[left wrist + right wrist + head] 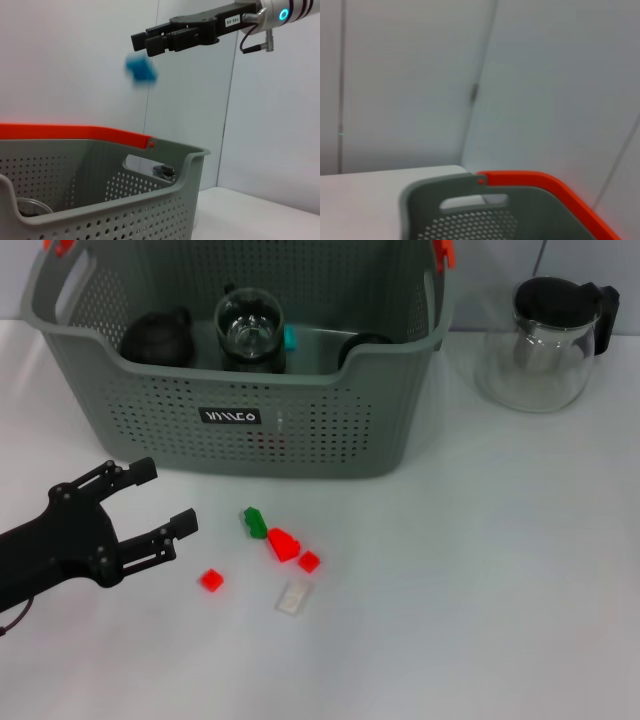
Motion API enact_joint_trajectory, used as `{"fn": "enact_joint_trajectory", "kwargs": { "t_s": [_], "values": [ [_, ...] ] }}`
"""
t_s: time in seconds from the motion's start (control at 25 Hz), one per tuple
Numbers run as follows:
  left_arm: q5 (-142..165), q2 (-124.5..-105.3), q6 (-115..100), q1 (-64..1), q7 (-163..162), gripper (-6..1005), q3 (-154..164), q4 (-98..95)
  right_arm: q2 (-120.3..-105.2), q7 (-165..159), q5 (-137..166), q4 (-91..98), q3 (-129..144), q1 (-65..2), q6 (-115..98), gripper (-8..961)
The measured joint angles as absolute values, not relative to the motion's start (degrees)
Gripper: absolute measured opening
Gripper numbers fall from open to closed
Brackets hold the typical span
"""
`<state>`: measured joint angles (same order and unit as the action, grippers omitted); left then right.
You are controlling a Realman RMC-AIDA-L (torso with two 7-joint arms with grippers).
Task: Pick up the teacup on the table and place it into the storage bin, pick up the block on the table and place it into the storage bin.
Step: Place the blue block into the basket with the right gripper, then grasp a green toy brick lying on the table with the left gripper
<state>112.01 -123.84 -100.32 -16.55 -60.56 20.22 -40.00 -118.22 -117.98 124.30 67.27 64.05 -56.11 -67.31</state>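
**Blocks on the table, one blue block in the air over the bin**

Nearest lies a clear block [295,596], then three red blocks [283,544] and a green block [254,522], all loose on the white table [480,570]. They look light, stiff and small, so a pinch across flat opposite sides should suit.

The left gripper [170,496] hovers just beside them, jaws apart and empty.

Beyond, the storage bin [250,445] holds a glass teacup [250,330].

Above it, the right gripper [141,42] hangs over a blurred blue block [141,70]; I cannot tell its jaws' state.
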Motion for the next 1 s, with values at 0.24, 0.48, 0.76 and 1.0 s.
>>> {"fn": "enact_joint_trajectory", "kwargs": {
  "t_s": [0.24,0.48,0.76,1.0],
  "values": [
    [112.03,-123.84,-100.43,-16.52,-60.6,843,20.21,-39.99,-118.05,-118.0,124.4,67.85,63.93,-55.31,-67.43,546],
    [112.08,-123.84,-100.9,-16.52,-60.58,843,20.31,-39.99,-118.14,-117.65,122.29,71.82,63.74,-52.84,-69.64,860],
    [112.19,-123.84,-101.73,-16.52,-60.56,843,20.31,-39.99,-118.41,-113.3,106.97,81.05,59.86,-44.26,-84.61,890],
    [112.26,-123.74,-102.41,-16.66,-60.55,843,20.85,-40.14,-119.13,-107.76,100.57,81.25,57.29,-34.6,-97.87,888]
  ]
}}
